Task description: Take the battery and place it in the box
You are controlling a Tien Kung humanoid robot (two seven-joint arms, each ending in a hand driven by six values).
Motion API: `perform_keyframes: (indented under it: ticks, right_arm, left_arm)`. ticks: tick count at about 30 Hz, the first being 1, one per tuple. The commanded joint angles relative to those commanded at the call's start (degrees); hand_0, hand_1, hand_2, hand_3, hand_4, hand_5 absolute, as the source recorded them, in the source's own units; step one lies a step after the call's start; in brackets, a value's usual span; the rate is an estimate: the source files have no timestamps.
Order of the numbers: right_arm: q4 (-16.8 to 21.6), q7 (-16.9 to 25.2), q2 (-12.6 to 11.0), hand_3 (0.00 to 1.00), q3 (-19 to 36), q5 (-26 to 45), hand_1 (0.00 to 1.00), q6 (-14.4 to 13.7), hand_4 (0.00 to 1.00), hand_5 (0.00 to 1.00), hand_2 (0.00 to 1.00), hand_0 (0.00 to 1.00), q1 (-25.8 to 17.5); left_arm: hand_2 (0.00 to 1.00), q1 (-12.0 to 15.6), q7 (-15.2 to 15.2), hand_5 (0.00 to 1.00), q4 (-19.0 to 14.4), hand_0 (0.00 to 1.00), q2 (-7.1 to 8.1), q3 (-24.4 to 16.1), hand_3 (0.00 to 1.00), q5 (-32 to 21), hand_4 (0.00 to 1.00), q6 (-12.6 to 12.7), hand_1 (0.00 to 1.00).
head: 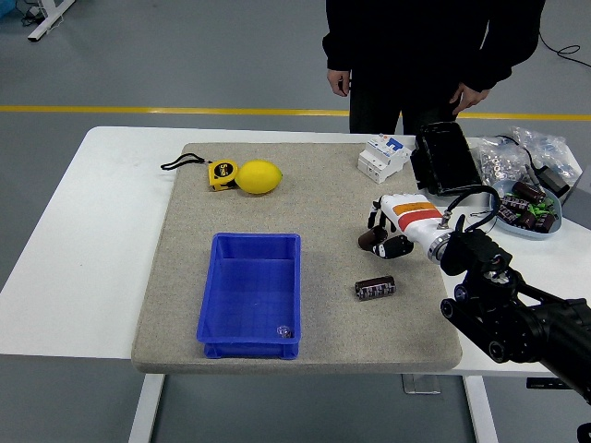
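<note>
A dark cylindrical battery (pixel 375 288) lies on its side on the grey mat (pixel 305 198), right of the blue box (pixel 251 293). My right hand (pixel 380 238), white with an orange band, hovers just above and behind that battery. Its fingers are curled around a second dark brown cylinder (pixel 368 238) that looks like the same kind of battery. The black right arm (pixel 517 318) comes in from the lower right. The box is open-topped, with only a small clear bead (pixel 284 330) in its near right corner. My left arm is out of view.
A lemon (pixel 259 176) and a yellow tape measure (pixel 222 173) lie at the mat's back left. A white breaker (pixel 384 155), a black case (pixel 444 157) and a tray of parts (pixel 528 208) stand at back right. A person in black (pixel 425 55) stands behind the table.
</note>
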Motion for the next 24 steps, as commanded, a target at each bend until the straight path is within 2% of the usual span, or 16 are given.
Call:
perform_keyframes:
  ticks: [8, 24]
  right_arm:
    - [-0.03, 0.10, -0.01, 0.458, 0.05, -0.11, 0.324, -0.41, 0.924, 0.134, 0.404, 0.147, 0.14]
    - [-0.20, 0.30, 0.00, 0.463, 0.06, 0.17, 0.321, -0.87, 0.951, 0.109, 0.399, 0.131, 0.31]
  left_arm:
    - [0.729, -0.25, -0.01, 0.616, 0.00, 0.755, 0.01, 0.07, 0.628, -0.09, 0.699, -0.03, 0.703]
    - [0.727, -0.63, -0.05, 0.618, 0.00, 0.755, -0.05, -0.09, 0.628, -0.04, 0.700, 0.00, 0.703]
